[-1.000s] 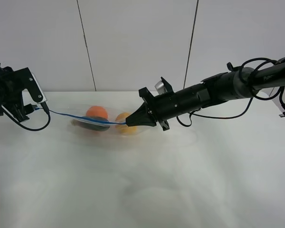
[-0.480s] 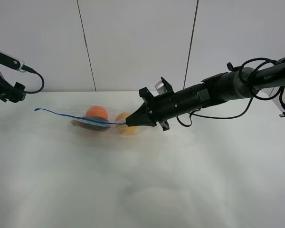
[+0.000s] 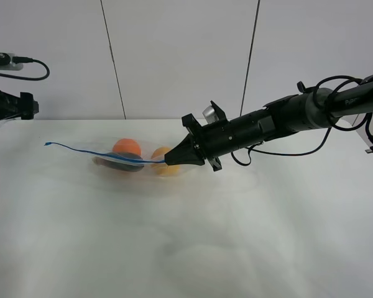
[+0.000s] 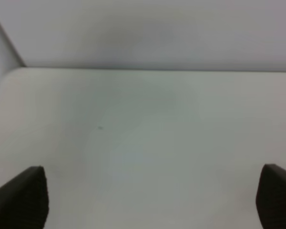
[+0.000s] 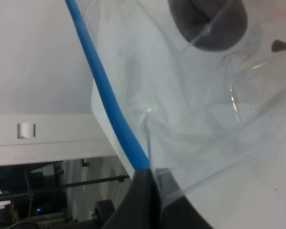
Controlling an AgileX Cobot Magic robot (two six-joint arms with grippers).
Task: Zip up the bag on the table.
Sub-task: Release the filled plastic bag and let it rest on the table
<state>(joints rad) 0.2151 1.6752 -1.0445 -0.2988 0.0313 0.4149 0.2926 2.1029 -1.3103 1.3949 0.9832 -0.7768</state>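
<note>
The clear bag (image 3: 132, 160) lies on the white table (image 3: 186, 236) at the back middle, with an orange (image 3: 127, 147), a yellow pear (image 3: 161, 153) and a dark eggplant (image 3: 118, 164) inside. Its blue zip strip (image 3: 81, 151) runs from a free left end to my right gripper (image 3: 170, 159), which is shut on the strip's right end. The right wrist view shows the strip (image 5: 105, 95) running into the shut gripper (image 5: 155, 179). My left arm (image 3: 9, 105) is raised at the far left edge, apart from the bag. My left gripper (image 4: 152, 179) is open and empty over bare table.
A white panelled wall (image 3: 180, 56) stands behind the table. The right arm's cables (image 3: 336, 87) hang at the back right.
My left gripper has let go of the zip strip's left end and moved up and left, away from the bag. The right gripper and the bag have not moved.
</note>
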